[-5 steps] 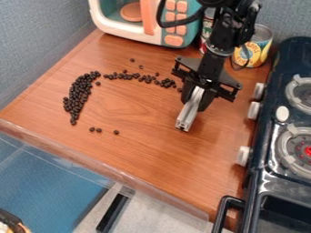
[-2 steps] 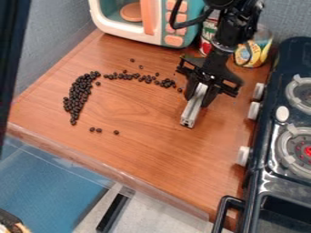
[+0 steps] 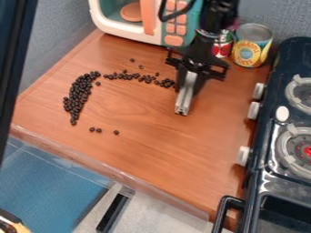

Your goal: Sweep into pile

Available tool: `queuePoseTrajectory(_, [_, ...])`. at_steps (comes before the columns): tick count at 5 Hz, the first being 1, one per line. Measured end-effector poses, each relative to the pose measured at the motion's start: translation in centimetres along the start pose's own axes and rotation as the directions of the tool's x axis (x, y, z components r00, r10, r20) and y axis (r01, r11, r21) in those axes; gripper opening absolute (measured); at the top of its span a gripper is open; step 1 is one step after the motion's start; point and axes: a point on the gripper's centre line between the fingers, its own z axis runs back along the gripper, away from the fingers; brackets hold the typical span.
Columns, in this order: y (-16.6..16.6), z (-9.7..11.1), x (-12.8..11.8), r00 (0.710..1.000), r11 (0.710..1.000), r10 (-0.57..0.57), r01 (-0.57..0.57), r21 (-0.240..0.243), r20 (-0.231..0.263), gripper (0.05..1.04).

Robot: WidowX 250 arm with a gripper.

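Beans lie in a bent band, with a few strays, on the wooden counter beside the stove; behind stands a toy microwave. The gripper, near two cans, pinches a metal bar.

On the counter, seen from the camera, beans lie left in a curved band with a row running right towards the metal bar, the toy microwave behind them, two cans right of it, and the stove at the far right.
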Motion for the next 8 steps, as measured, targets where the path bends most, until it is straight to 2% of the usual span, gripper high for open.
queuePoseTrajectory(2, [3.1, -0.7, 1.3, 0.984, 0.985, 0.175, -0.174, 0.009, -0.031, 0.354])
queuePoseTrajectory(4, [7.0, -1.5, 1.8, 0.949, 0.951, 0.309, -0.310, 0.004, -0.068, 0.354])
queuePoseTrajectory(6, [10.7, -2.4, 1.0, 0.909, 0.915, 0.402, -0.404, 0.005, -0.112, 0.354])
queuePoseTrajectory(8, [13.3, -2.8, -0.5, 0.867, 0.875, 0.482, -0.485, 0.011, -0.129, 0.354])
